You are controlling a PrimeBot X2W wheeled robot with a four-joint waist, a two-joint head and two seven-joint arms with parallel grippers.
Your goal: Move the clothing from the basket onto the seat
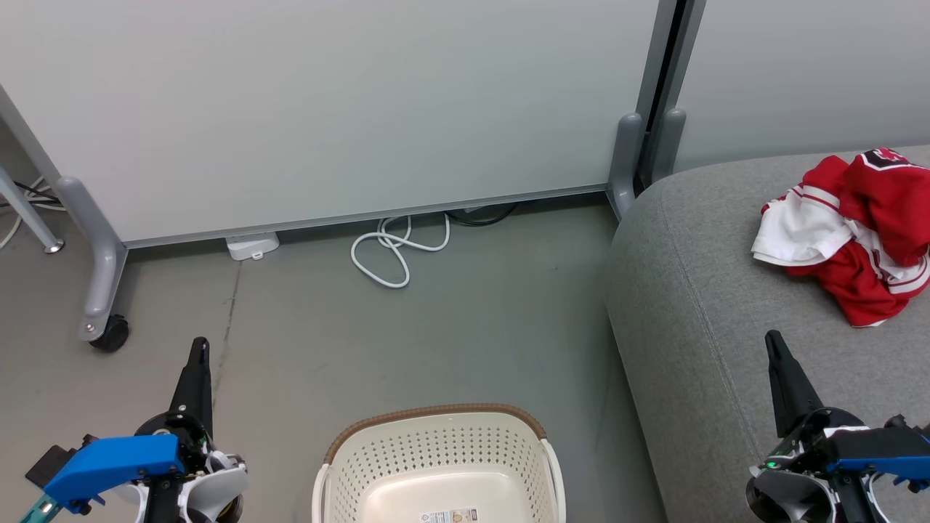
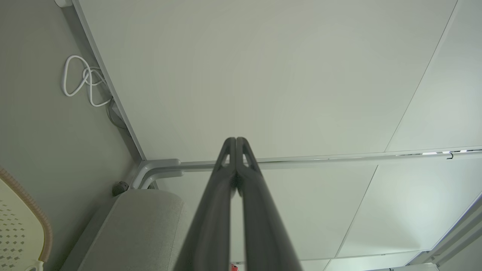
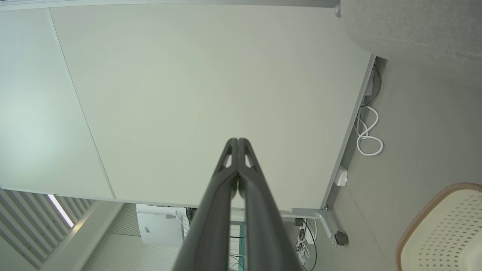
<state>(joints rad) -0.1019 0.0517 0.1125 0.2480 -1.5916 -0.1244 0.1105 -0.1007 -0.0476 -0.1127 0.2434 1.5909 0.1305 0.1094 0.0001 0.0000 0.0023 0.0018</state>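
The red clothing with white trim [image 1: 857, 240] lies crumpled on the grey seat [image 1: 712, 319] at the right of the head view. On the floor at the bottom centre stands the cream basket [image 1: 436, 443] with its brown rim; the part of its inside that shows holds only a label. My left gripper [image 1: 198, 347] is shut at the lower left, left of the basket, holding nothing. Over the seat's front, below the clothing, my right gripper [image 1: 772, 340] is shut too. Fingertips meet in the left wrist view [image 2: 235, 140] and the right wrist view [image 3: 237, 140].
A white partition wall [image 1: 327, 109] on grey legs with a castor [image 1: 109, 335] stands behind. A looped white cable [image 1: 396, 250] and a small white box [image 1: 252, 245] lie at its foot. Grey floor [image 1: 436, 341] spreads between the wall, the basket and the seat.
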